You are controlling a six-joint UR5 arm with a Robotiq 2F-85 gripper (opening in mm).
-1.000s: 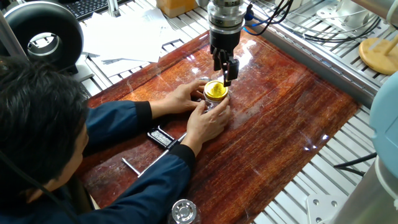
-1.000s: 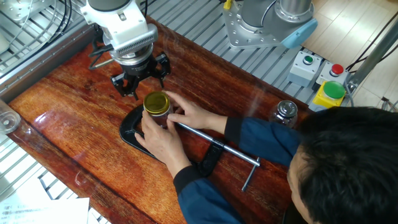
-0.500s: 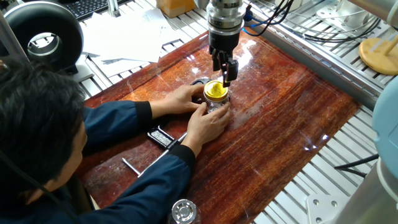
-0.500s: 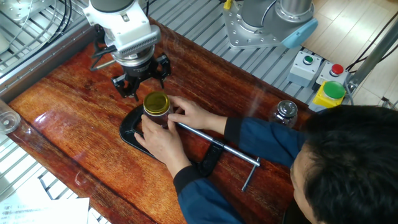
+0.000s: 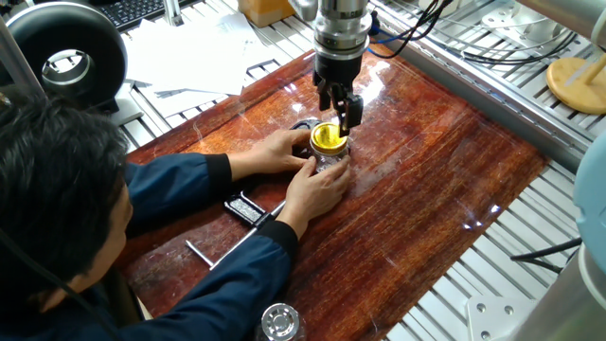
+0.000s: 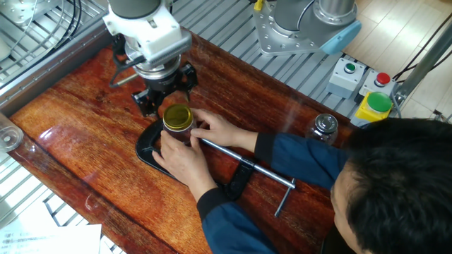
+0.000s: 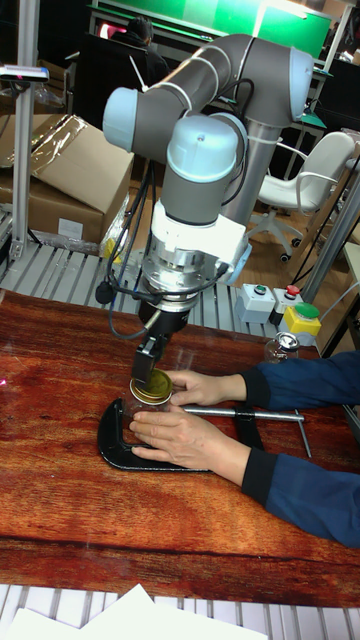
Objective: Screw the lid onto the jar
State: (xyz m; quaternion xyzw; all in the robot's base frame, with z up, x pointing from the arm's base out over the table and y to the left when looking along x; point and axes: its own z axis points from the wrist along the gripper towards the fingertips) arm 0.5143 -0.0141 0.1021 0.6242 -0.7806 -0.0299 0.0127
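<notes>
The yellow-gold lid [image 5: 329, 138] [image 6: 177, 116] [image 7: 151, 390] sits on the mouth of the small glass jar [image 5: 330, 160] [image 6: 176, 133]. A person's two hands [image 5: 308, 180] [image 6: 185, 156] [image 7: 185, 435] wrap around the jar and hide most of it. My gripper [image 5: 339, 111] [image 6: 167, 99] [image 7: 153, 361] is open just above and slightly behind the lid. Its fingers straddle the space over the lid and hold nothing.
A black C-clamp [image 6: 146, 151] [image 7: 118, 452] lies around the jar on the wooden board. Another jar with a silvery top [image 6: 324, 127] [image 5: 279, 323] [image 7: 283, 347] stands near the person. A tan wooden disc [image 5: 574, 83] and a button box [image 6: 347, 75] sit off the board.
My gripper has shifted a little closer to the lid, still open. The hands, jar and lid have stayed where they were.
</notes>
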